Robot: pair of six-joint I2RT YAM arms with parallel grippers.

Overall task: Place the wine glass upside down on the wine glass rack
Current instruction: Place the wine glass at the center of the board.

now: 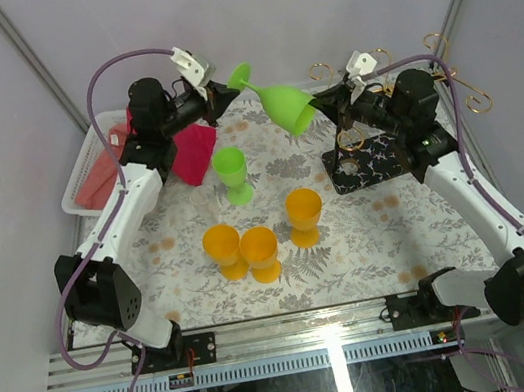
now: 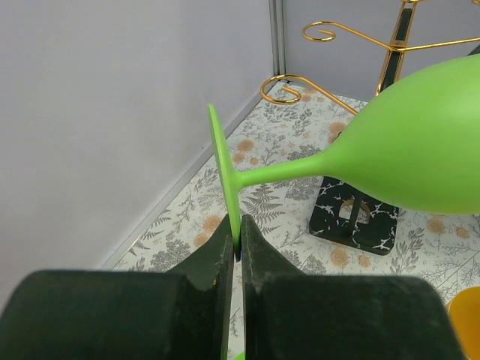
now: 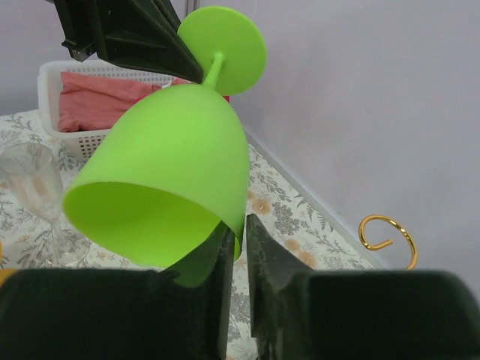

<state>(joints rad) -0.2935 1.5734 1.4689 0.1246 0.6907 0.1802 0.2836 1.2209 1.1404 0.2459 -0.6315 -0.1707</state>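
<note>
Hanging above the table point(image 1: 370, 230), the green wine glass point(image 1: 282, 104) is gripped at both ends; its foot disc is pinched edge-on by the almost closed left gripper point(image 2: 238, 241); its bowl rim is clamped by the narrowly parted right gripper point(image 3: 238, 234); the long axis is held nearly level, foot leftward, mouth rightward and slightly down; the wine glass rack point(image 1: 370, 165) is seen close by on the right.

No readable text or labels.
</note>
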